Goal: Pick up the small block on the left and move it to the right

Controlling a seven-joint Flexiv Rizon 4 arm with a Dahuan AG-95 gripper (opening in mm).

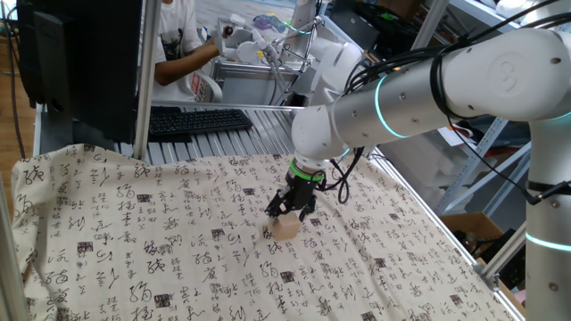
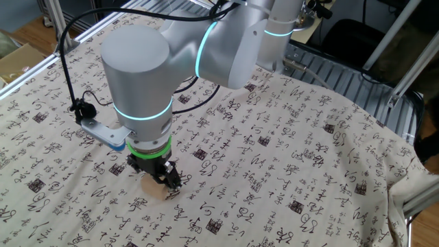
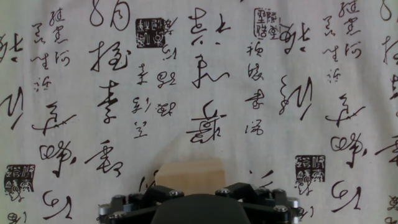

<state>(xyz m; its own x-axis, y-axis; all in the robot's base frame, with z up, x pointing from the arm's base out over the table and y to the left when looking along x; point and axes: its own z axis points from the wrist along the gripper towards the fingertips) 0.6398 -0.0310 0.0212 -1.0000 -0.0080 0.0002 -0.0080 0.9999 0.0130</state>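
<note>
The small block (image 1: 285, 230) is a plain tan wooden cube near the middle of the printed cloth (image 1: 134, 232). It looks to rest on or just above the cloth. My gripper (image 1: 289, 212) stands straight over it, with a black finger on each side of the cube's top. In the other fixed view the block (image 2: 153, 187) shows under the gripper (image 2: 163, 177). In the hand view the block (image 3: 189, 175) sits at the bottom centre, and the gripper (image 3: 194, 194) flanks its near edge and hides its lower part.
The cloth (image 2: 288, 137) with black calligraphy covers most of the table. A black keyboard (image 1: 196, 120) lies beyond the far edge. A metal post (image 1: 143, 80) stands at the back left. A person (image 1: 178, 45) sits behind the table.
</note>
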